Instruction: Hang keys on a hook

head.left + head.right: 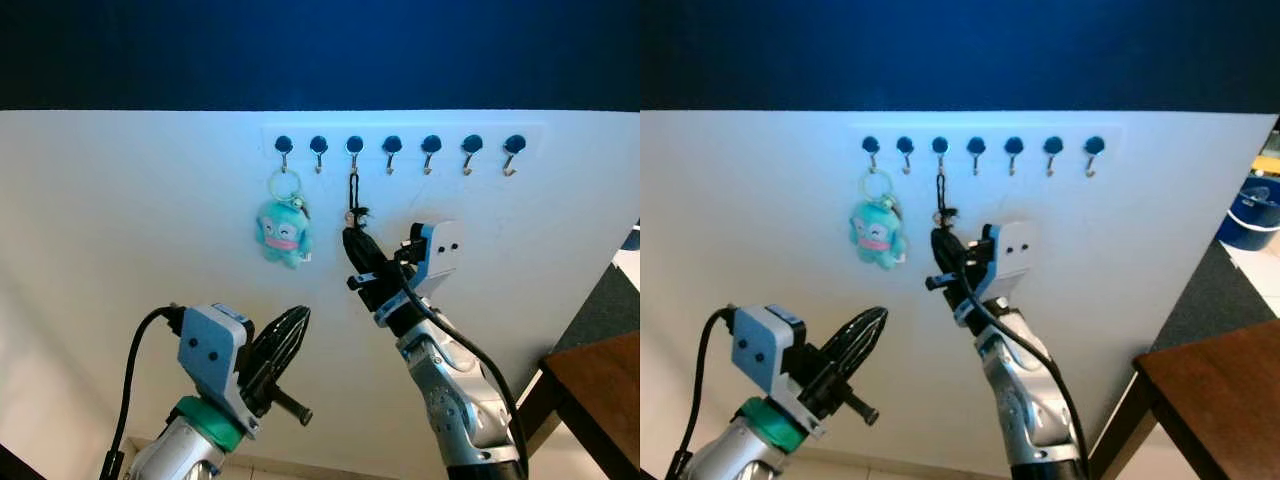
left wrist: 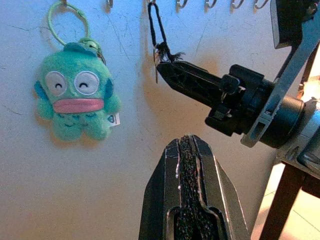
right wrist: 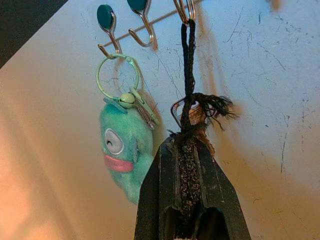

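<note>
Cord first: the black cord loop [image 3: 188, 60] is already over the third hook [image 1: 354, 150] from the robot's left on the hook rail [image 1: 405, 145], and the right gripper [image 1: 357, 243] is clamped shut on the frayed knot just below it, pressed close to the white wall [image 1: 130, 230]. The step in hand looks like the release. To do it well, I would first check that the loop sits deep in the hook's curve, then open the fingers gently with no downward or outward pull, and draw the gripper straight back from the wall so nothing snags the cord or the metal ring [image 3: 176, 111] beside the knot.

The left gripper [image 1: 290, 335] hangs lower, fingers closed on nothing, well clear of the rail. A teal plush keychain [image 1: 282, 232] on a pale green ring [image 1: 284, 184] occupies the first hook; keep away from it.

No keys are visible at the right gripper's fingers. Whether the cord lies fully seated or only on the hook's tip is hard to make out.
</note>
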Controlling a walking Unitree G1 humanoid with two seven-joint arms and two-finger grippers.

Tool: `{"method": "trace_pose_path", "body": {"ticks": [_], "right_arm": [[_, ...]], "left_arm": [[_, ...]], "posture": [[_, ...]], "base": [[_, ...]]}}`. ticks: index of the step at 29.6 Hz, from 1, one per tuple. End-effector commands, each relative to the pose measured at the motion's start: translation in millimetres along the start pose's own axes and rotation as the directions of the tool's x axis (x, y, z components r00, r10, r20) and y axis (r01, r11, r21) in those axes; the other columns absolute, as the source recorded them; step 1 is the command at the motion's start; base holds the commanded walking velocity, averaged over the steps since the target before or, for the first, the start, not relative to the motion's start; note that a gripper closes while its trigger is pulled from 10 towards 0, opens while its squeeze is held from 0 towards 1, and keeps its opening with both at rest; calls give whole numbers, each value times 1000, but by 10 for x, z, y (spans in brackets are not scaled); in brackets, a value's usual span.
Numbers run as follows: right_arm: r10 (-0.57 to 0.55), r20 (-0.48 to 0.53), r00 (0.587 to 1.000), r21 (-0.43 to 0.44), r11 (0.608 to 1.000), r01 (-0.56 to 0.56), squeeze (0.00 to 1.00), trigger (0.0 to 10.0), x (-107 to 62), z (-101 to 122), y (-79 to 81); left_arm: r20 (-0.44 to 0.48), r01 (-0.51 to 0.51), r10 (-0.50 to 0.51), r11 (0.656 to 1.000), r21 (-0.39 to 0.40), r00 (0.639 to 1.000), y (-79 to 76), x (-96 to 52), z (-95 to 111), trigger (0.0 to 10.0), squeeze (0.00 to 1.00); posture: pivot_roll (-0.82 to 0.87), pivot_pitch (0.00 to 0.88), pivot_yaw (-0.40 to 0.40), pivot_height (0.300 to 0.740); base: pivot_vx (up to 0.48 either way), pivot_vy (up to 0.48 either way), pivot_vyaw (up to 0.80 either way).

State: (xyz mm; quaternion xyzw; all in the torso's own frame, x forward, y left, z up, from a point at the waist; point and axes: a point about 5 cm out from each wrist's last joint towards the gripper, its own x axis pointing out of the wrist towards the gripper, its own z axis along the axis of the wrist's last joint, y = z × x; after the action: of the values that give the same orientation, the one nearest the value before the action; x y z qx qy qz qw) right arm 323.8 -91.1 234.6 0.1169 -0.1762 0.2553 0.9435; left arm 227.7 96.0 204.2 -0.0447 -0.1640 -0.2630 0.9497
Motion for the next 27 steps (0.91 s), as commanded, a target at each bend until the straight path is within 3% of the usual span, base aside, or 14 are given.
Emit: {"method": "trace_pose_path", "body": {"ticks": [1,2,3,5,6,12,13,18,20,21,24,25,27], "right_arm": [[-2,-24,1000,20,1000,3,1000,10000,-3,-51,3],[-2,-24,1000,20,1000,3,1000,10000,-3,-51,3],[13,-23,1000,15,1000,-12,875,10000,-10,-51,16],[24,-23,999,9,1000,-24,875,10000,-15,-50,26],[40,-30,999,7,999,-40,0,10000,-40,-64,40],[62,-62,996,-5,998,-62,0,10000,-140,-132,43],[54,-108,993,-24,998,-57,0,10000,-298,-239,-2],[10,-148,989,-33,999,-15,0,10000,-476,-368,-78],[-38,-194,980,-50,998,29,0,10000,-562,-508,-138],[-38,-194,980,-50,998,29,0,10000,-562,-508,-138],[-105,-256,961,-78,993,87,0,10000,-709,-694,-213],[-105,-256,961,-78,993,87,0,10000,-709,-694,-213],[-141,-283,949,-95,988,119,0,10000,-828,-773,-256]], "left_arm": [[-14,-8,8,1000,15,1000,38,-31,-25,10000,0],[-14,-8,8,1000,15,1000,38,-31,-25,10000,0],[-14,-8,8,1000,16,1000,46,-36,-22,10000,0],[-14,-8,8,1000,16,1000,50,-39,-19,10000,0],[-14,-10,11,1000,14,1000,54,-41,-20,10000,0],[-18,-15,15,1000,5,1000,56,-55,-38,10000,0],[-29,-10,10,1000,6,1000,45,-76,-63,10000,0],[-61,-47,48,998,32,997,84,-103,-131,10000,0],[-122,-166,173,984,61,977,219,-157,-292,10000,0],[-122,-166,173,984,61,977,219,-157,-292,10000,0],[-249,-314,338,940,133,907,398,-373,-627,10000,0],[-249,-314,338,940,133,907,398,-373,-627,10000,0],[-335,-319,371,926,202,866,418,-501,-807,10000,0]], "posture": [[-124,34,135,740],[-124,34,135,740],[-124,34,135,740],[-124,34,135,740],[-121,32,135,740],[-121,32,135,740],[-121,32,135,740],[-127,34,138,740],[-128,31,138,740],[-128,31,138,740],[-137,31,121,740],[-137,31,121,740],[-128,23,114,740]], "base": [[0,0,0],[0,0,0],[0,0,0],[0,0,0],[0,0,0],[0,0,0],[0,0,0],[0,0,0],[0,0,0],[0,0,0],[0,0,0],[0,0,0],[0,0,0]]}}
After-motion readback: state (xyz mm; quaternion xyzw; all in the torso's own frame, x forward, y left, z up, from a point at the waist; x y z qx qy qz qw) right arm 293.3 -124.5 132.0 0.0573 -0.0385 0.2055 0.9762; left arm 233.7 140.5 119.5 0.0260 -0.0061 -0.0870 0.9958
